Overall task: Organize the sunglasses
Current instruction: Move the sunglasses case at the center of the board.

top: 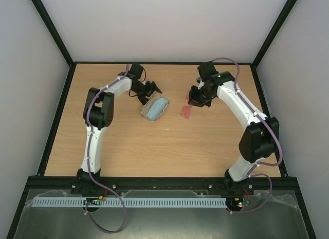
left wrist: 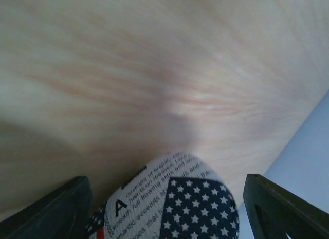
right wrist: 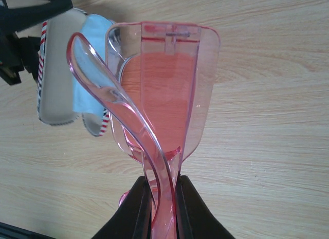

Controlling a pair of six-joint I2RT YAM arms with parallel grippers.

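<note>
The right fingers (right wrist: 134, 210) pinch the folded thick-framed, red-tinted plastic sunglasses (right wrist: 159, 95) over the wooden worktop (top: 154, 151) beside the open flag-patterned oblong case (top: 155, 109), whose end the spread left fingers (left wrist: 56, 210) straddle without closing, seemingly to steady it for loading.

The sunglasses (right wrist: 164, 90) are glossy translucent plastic; table (top: 154, 146) — matt wood grain; case (left wrist: 175, 203) — perhaps printed fabric.

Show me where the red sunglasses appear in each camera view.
Top external: the sunglasses are right of centre, at the tips of the right pincer.
Left wrist: not in it.
Right wrist: the sunglasses fill the centre, pinched at the bottom.
Shared landmark: the flag-patterned case, seen in all three views.
</note>
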